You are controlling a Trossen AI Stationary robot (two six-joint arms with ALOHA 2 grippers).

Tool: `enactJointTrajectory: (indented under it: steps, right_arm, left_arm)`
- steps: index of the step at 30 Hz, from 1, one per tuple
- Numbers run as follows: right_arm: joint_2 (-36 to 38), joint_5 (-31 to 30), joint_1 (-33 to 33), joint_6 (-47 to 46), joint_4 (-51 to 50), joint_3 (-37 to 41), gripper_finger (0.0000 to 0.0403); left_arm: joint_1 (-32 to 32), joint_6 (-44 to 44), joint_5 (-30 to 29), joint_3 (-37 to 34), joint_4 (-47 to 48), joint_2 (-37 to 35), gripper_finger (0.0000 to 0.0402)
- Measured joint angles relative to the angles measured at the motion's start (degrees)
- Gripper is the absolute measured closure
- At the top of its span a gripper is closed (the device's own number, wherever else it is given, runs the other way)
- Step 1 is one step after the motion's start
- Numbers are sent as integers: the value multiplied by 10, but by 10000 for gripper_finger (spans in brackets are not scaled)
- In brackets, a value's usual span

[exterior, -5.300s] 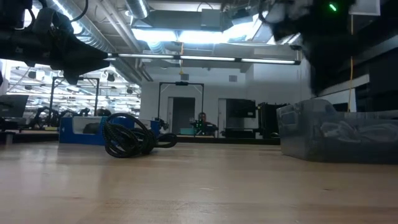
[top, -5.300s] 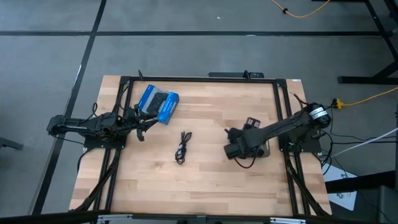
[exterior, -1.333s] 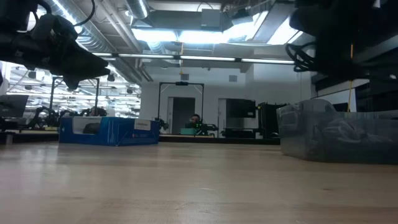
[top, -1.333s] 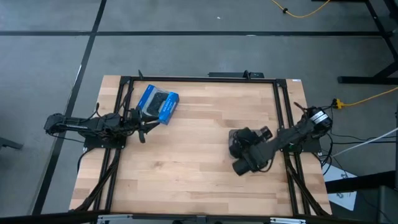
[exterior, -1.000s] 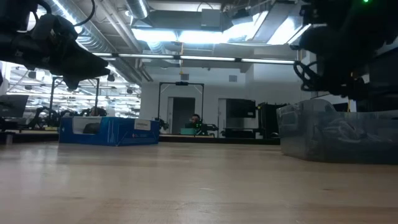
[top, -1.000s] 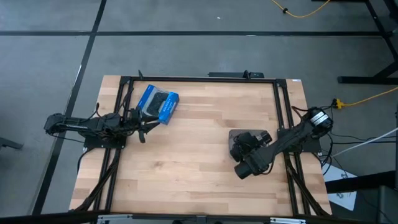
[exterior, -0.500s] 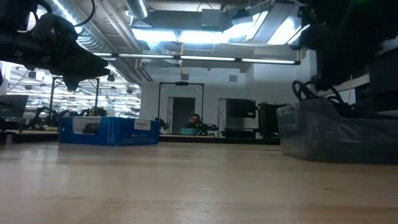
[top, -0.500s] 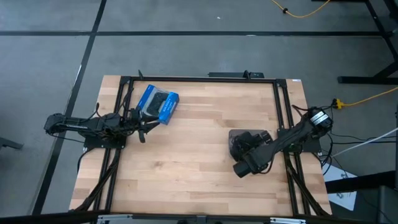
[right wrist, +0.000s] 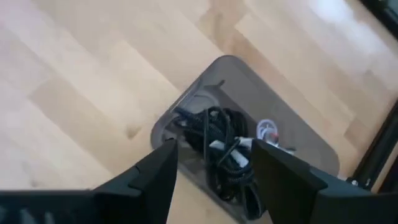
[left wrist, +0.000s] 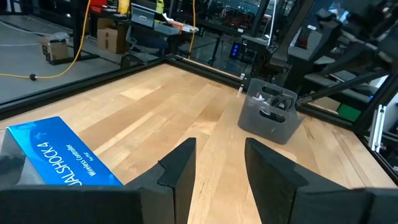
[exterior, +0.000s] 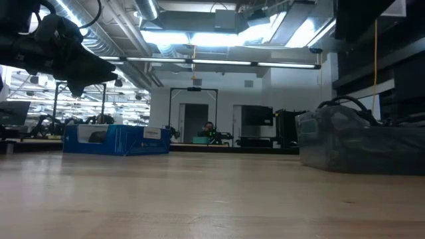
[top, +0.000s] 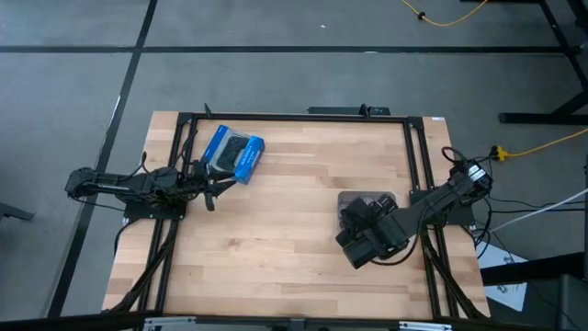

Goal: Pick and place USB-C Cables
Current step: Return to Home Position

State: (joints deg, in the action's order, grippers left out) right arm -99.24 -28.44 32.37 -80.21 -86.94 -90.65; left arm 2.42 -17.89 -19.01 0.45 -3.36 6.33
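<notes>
Cables [left wrist: 275,102] in grey tray [left wrist: 264,124]; blue package [left wrist: 62,155]

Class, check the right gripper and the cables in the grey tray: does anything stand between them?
Nothing visible does. The right gripper hangs open above the grey tray, and the cables lie uncovered in it, with only air between.

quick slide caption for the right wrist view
Open right pincer above a clear grey tray holding coiled black cables.

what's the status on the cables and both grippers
Right gripper open, raised by the tray. Left gripper open, waiting beside the blue package. USB-C cables lie in the tray. Nothing in the way.
</notes>
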Motion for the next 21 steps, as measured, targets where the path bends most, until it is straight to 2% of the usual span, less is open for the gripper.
enactJointTrajectory:
  steps: [7,11,13,15,18,21]
  right_arm:
    - [0,58,19,-3,13,-5,194]
    - [0,57,41,-7,50,12,194]
    - [0,27,60,-35,99,32,194]
    - [0,-13,82,8,172,57,194]
    - [0,-109,116,130,320,99,194]
    - [0,-187,134,303,523,149,194]
  left_arm:
    - [0,3,5,0,0,0,271]
    - [0,-6,6,0,0,0,271]
    - [0,-19,6,0,0,0,271]
    - [0,-50,19,0,0,0,271]
    - [0,-42,85,0,2,0,271]
    - [0,-2,153,0,1,0,271]
